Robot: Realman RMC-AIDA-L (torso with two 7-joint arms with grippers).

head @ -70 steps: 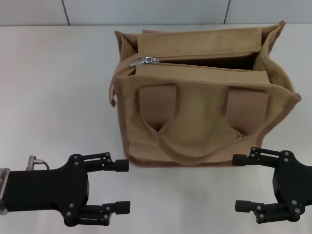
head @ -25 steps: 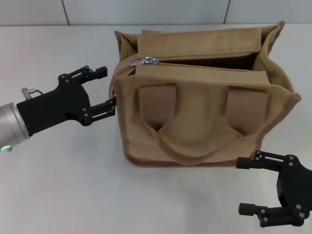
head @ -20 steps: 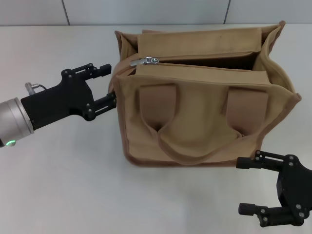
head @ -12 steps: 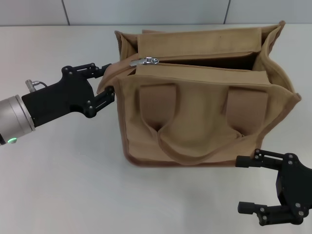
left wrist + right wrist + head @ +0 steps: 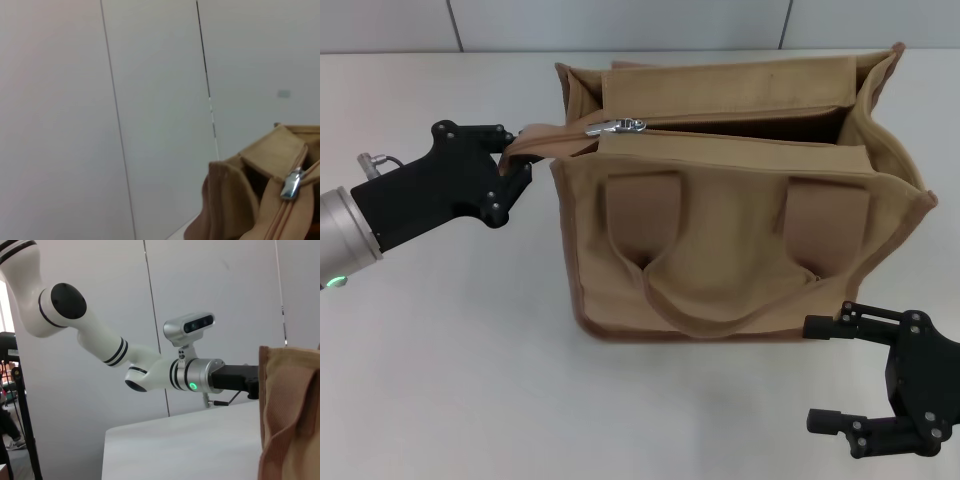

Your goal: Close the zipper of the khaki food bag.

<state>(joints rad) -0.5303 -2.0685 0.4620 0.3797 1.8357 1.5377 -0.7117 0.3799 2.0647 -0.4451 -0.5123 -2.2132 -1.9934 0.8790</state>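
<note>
Pinching the side strap [image 5: 535, 140] of the khaki food bag [image 5: 720, 260], the left gripper [image 5: 510, 160] holds tight; right gripper's [image 5: 825, 375] fingers wide.

Left gripper [image 5: 512, 158] at mid-left of the head view, fingers clamped together on a strap; right gripper [image 5: 823, 372] at lower right, fingers spread.

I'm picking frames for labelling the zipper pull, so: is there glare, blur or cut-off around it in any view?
Head view: the small silver metal zipper pull is sharp, with a bright glint, under even light with soft shadows. Left wrist view: the pull is soft and hazy, and the boxy tan canvas bag is cut off at the frame's corner. Right wrist view: only a bag edge, no pull.
</note>
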